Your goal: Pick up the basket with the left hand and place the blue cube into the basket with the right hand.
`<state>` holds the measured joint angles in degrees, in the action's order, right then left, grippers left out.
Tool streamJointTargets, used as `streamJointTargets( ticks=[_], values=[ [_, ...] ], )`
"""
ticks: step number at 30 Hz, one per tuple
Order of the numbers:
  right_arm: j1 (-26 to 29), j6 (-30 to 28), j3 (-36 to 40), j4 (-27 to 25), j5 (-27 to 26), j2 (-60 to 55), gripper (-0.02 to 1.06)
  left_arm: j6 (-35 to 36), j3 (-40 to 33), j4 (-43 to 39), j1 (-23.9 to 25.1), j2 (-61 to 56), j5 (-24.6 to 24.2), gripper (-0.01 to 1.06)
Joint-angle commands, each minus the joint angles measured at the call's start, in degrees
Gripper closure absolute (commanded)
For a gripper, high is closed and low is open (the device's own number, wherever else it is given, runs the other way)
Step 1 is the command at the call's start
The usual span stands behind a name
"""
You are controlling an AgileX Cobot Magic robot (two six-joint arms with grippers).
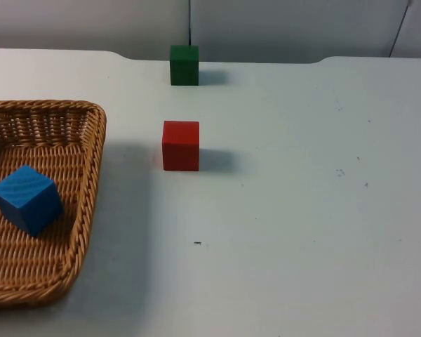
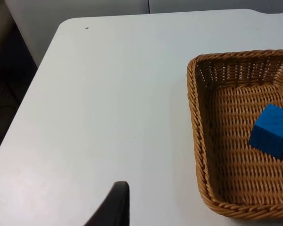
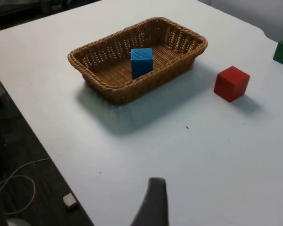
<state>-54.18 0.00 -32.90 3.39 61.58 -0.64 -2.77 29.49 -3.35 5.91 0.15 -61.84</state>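
Note:
The wicker basket (image 1: 91, 175) rests on the white table at the left, and the blue cube (image 1: 27, 199) lies tilted inside it. The left wrist view looks down on the basket's rim (image 2: 196, 122) with the blue cube (image 2: 272, 130) on its woven floor. My left gripper (image 2: 115, 207) hovers over bare table beside the basket, apart from it and holding nothing. In the right wrist view the basket (image 3: 118, 89) and the blue cube (image 3: 141, 61) are well ahead of my right gripper (image 3: 153, 202), which hangs above the table and carries nothing.
A red cube (image 1: 181, 145) stands mid-table right of the basket, also seen as the red cube (image 3: 231, 83). A green cube (image 1: 184, 64) sits at the far edge by the grey wall. The table's edge (image 3: 47, 150) drops to a dark floor near the right gripper.

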Motion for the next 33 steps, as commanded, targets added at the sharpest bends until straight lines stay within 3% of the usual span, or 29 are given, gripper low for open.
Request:
streamJointTargets(
  ticks=[1, 5, 10, 28, 33],
  values=[
    [-0.3, 1.8, 0.2, 2.7, 2.2, 0.6, 0.32, 0.1, -0.2, 0.6, -0.4, -0.2, 0.1, 0.0],
    [-0.3, 2.2, 0.7, 3.4, 4.1, 0.6, 0.32, 0.1, -0.2, 0.6, -0.4, -0.2, 0.1, 0.0],
    [-0.3, 2.6, 3.4, 3.3, 0.8, 0.6, 0.32, 0.1, -0.2, 0.6, -0.4, -0.2, 0.1, 0.0],
    [-0.3, 2.8, 3.9, 4.1, 0.1, 0.6, 0.31, 0.1, -0.2, 0.6, -0.4, -0.2, 0.1, 0.0],
    [-0.3, 2.4, 3.9, 3.8, 0.1, 0.6, 0.04, 0.1, -0.2, 0.6, -0.4, -0.2, 0.1, 0.0]
  ],
)
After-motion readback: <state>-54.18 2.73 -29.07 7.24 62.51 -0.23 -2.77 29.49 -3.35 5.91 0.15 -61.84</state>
